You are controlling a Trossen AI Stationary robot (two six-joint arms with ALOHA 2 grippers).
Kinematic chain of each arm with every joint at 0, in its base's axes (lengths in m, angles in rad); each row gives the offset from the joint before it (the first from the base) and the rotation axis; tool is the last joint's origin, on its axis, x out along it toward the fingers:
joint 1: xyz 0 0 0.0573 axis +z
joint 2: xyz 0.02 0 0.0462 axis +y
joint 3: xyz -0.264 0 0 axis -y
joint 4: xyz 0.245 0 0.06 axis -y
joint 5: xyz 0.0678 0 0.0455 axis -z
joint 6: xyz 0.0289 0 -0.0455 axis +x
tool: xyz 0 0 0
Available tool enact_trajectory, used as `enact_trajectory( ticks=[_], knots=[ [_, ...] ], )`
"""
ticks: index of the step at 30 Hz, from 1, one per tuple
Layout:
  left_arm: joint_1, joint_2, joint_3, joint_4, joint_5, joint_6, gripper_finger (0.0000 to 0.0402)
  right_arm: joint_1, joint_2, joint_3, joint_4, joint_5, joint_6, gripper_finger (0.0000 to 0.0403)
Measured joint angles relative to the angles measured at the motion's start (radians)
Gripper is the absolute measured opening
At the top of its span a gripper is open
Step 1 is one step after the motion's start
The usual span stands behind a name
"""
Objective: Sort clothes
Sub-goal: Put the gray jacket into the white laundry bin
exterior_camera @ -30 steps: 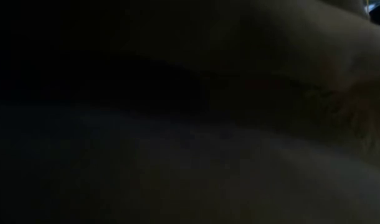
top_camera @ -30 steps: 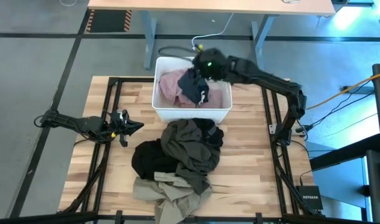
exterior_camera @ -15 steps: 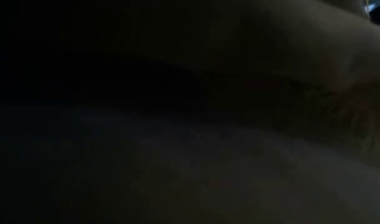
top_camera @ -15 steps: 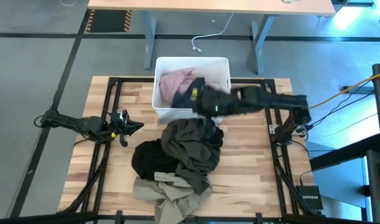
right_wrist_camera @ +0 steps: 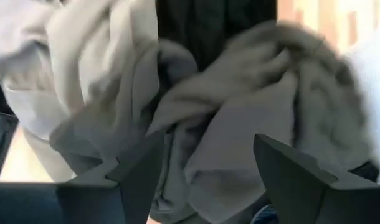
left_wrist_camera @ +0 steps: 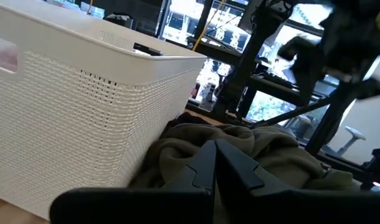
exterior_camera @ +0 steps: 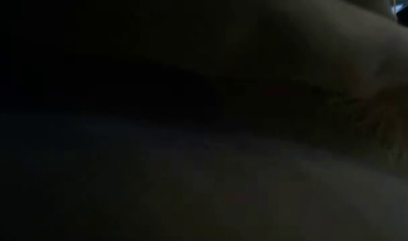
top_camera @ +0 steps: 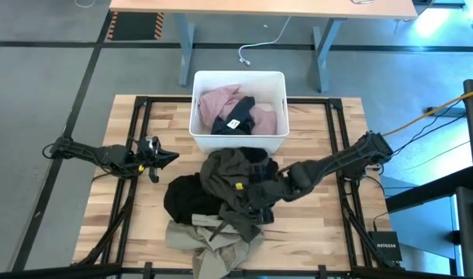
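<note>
"NETGEAR" is read on a small black box at the table's right edge; nothing else is legible.

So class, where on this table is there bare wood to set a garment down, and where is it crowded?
Bare wood: right of the white bin, and between the left gripper and the clothes pile. Crowded: table centre, where the right gripper sits over the pile.

Low view dark, nothing readable; khaki-beige garment cut by frame edge
</note>
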Motion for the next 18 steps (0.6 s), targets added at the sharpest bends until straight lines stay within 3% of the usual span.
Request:
enact_trajectory(
  ticks=[6, 14, 18],
  knots=[
    [0.0, 0.0, 0.0, 0.0, 0.0, -0.002, 0.0004, -0.02, 0.0, -0.129, 0.037, 0.028, 0.12, 0.0264],
    [0.0, 0.0, 0.0, -0.002, 0.0, -0.005, 0.0004, -0.066, 0.0, -0.259, 0.35, -0.258, 0.113, 0.0264],
    [0.0, 0.0, 0.0, -0.002, 0.0, -0.011, 0.0004, -0.071, 0.011, -0.271, 0.39, -0.286, 0.106, 0.0264]
  ],
)
